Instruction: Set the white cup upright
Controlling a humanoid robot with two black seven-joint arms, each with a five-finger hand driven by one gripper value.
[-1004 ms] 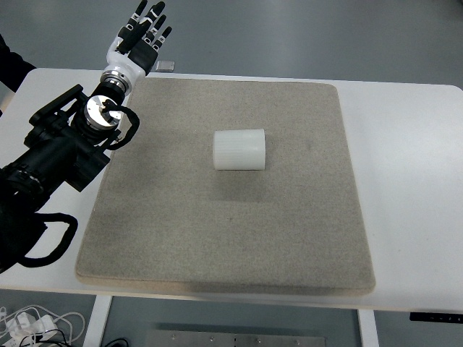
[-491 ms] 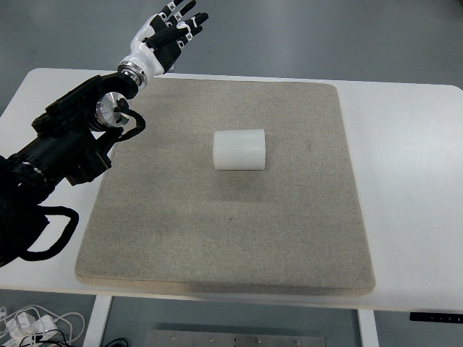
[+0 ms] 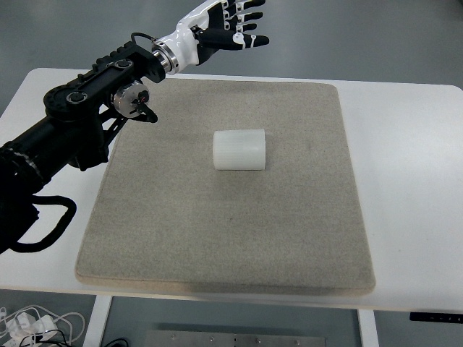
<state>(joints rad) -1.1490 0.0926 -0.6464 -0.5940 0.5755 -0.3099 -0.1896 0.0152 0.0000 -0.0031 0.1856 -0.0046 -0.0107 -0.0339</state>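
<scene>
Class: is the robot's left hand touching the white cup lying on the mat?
Apart. The head view shows the left hand open beyond the mat's far edge, with bare mat between it and the cup.

A single high camera looks forward and steeply down over the white counter. Its near edge runs along the bottom of the frame, grey floor across the top.

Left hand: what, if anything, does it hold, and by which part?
Nothing. The left hand is open above the table's far edge; the white cup lies untouched on its side.
</scene>
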